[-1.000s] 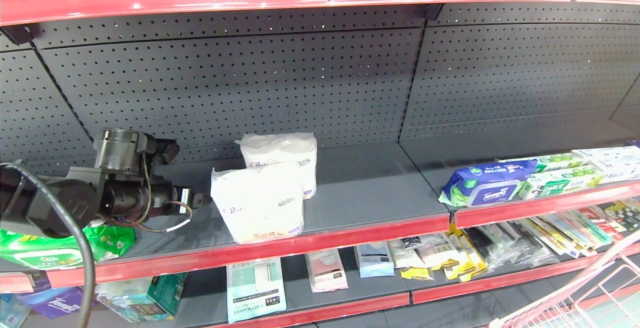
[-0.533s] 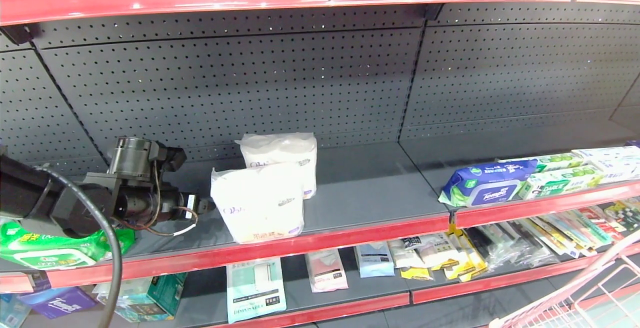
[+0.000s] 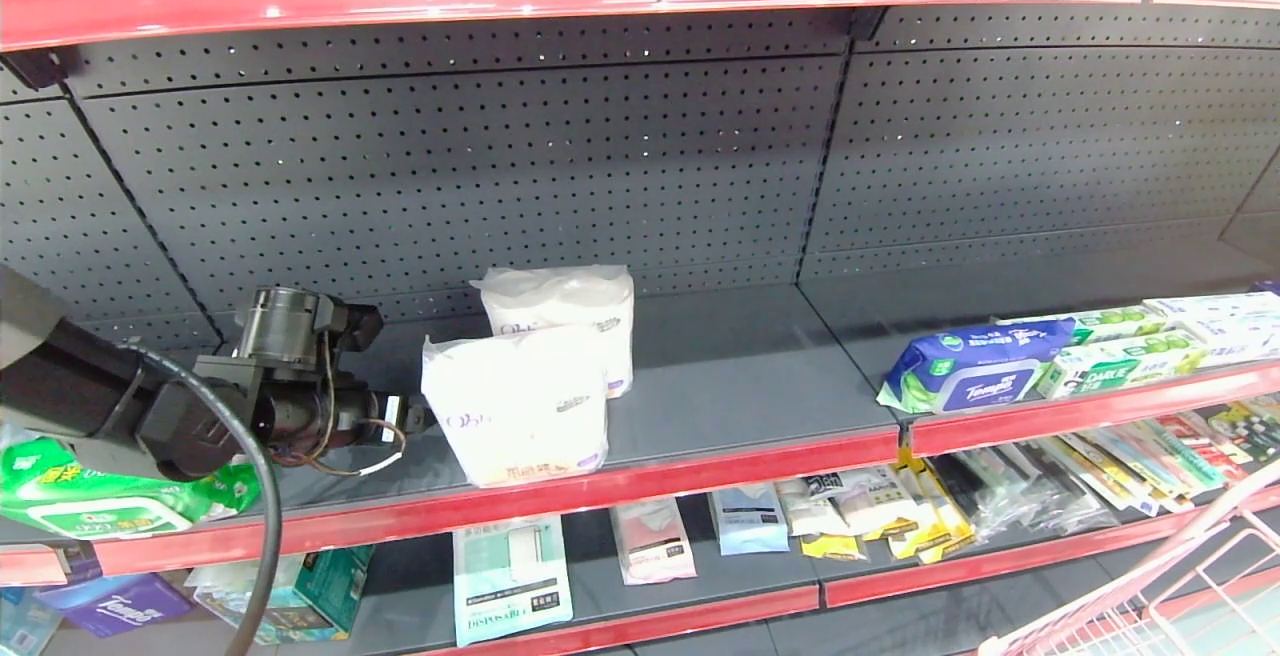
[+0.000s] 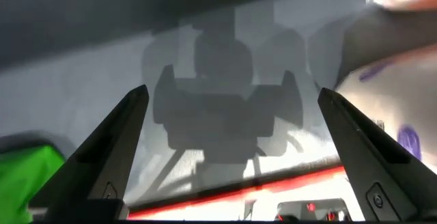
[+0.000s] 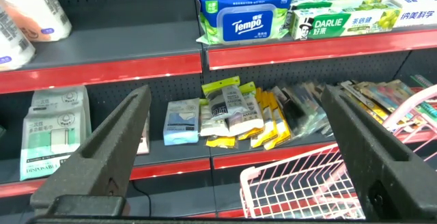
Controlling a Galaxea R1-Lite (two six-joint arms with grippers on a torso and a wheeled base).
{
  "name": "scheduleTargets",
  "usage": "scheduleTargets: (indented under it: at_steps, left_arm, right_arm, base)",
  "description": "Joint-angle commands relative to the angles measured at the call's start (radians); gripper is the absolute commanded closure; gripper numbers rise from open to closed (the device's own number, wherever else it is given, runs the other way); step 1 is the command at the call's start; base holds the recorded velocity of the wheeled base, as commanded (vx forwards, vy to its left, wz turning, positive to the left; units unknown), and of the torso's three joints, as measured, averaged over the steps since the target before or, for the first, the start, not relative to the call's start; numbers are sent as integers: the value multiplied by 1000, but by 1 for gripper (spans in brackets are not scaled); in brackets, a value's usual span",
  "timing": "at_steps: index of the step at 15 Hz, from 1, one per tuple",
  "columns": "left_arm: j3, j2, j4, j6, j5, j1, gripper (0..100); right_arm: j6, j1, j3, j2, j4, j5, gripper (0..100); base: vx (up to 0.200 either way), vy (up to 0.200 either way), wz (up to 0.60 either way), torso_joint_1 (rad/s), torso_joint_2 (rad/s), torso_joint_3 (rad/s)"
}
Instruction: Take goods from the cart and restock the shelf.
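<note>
Evidently the stocking step is in hand at the shelf rather than at the cart, whose pink wire corner sits low on the robot's right. The left gripper hangs low over the shelf board with its jaws spread wide and nothing between them. It sits just beside the left flank of the front white pack; whether a finger touches the wrapper cannot be told. That pack stands upright at the shelf's red front lip, with the rear white pack close behind it and a little to the right. A green pack lies on the same board on the arm's other side. The right gripper is likewise wide and empty, held out before the lower tiers and above the cart's basket. My reading is that the front white pack is not yet in its final place and the left arm still has to push it. The next move, I judge, calls for lowering that arm and bringing the open fingers against the soft pack to nudge it to the right, gently so it is not tipped over the lip. An arm can then go down to the cart for another item; the bare board between the white packs and the blue wipes pack looks like the room to fill.
</note>
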Motion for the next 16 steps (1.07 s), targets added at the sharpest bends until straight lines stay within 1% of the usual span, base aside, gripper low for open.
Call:
scheduleTargets:
  at_steps: [1, 6, 8, 10, 13, 16]
  left_arm:
    - [-1, 29, -6, 0, -2, -3, 0]
    - [-8, 49, -10, 0, -7, -17, 0]
    - [-7, 61, -32, 0, -7, -31, 0]
    - [-12, 64, -30, 0, -7, -48, 0]
    - [-24, 72, -30, 0, -7, -52, 0]
    - [-30, 73, -30, 0, -7, -75, 0]
  right_arm:
    - [-1, 0, 0, 1, 0, 0, 0]
    - [1, 0, 0, 3, 0, 0, 0]
    - [-1, 0, 0, 1, 0, 0, 0]
    - [1, 0, 0, 3, 0, 0, 0]
    - [-1, 0, 0, 1, 0, 0, 0]
    - [1, 0, 0, 1, 0, 0, 0]
  base:
    - [0, 0, 0, 0, 0, 0]
    - [0, 0, 0, 0, 0, 0]
    - [0, 0, 0, 0, 0, 0]
    - [0, 0, 0, 0, 0, 0]
    - [0, 0, 0, 0, 0, 0]
    - [0, 0, 0, 0, 0, 0]
